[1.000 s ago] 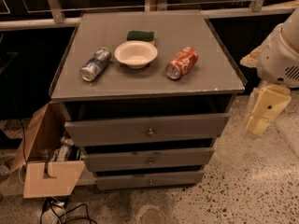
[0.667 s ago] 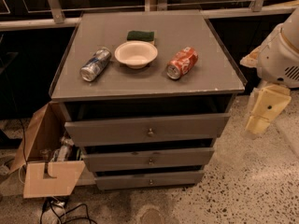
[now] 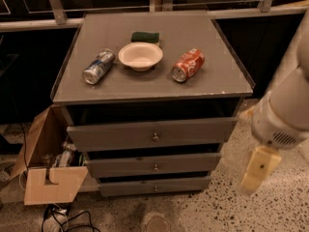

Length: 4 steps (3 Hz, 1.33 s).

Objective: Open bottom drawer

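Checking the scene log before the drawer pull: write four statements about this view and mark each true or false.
1. The gripper hangs right of the cabinet, not touching the bottom drawer. True.
2. The red can stands upright. False: it lies on its side.
3. The sponge lies behind the bowl. True.
4. The cardboard box sits right of the cabinet. False: it is on the left.

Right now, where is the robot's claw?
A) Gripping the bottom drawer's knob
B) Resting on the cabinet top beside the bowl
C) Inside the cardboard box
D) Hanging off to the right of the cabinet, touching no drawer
D: the claw hangs over the floor to the right of the cabinet, about level with the cabinet top and well apart from the bottom drawer.
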Tool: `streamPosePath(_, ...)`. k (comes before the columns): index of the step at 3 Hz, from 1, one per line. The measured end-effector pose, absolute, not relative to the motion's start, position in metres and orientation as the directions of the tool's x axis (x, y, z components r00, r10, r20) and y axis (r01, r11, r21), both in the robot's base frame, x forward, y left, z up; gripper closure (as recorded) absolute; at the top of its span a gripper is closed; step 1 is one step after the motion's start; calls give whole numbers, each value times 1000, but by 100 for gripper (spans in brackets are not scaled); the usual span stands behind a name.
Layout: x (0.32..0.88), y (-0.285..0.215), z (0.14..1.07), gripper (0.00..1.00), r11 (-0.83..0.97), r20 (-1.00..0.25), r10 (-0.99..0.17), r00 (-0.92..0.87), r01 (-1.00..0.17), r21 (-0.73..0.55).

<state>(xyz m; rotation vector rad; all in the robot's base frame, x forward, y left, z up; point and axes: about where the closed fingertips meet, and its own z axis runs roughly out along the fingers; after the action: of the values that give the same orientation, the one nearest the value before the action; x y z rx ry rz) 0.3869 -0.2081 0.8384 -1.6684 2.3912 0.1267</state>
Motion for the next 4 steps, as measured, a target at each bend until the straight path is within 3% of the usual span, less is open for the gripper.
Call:
streamPosePath(1, 369, -208, 764, 0, 383, -221, -893, -392, -920, 86)
streamPosePath(2, 369, -208, 764, 0, 382, -221, -893, -392, -920, 86)
streamPosePath(4, 370, -213, 677, 0, 428, -227, -863, -452, -891, 150)
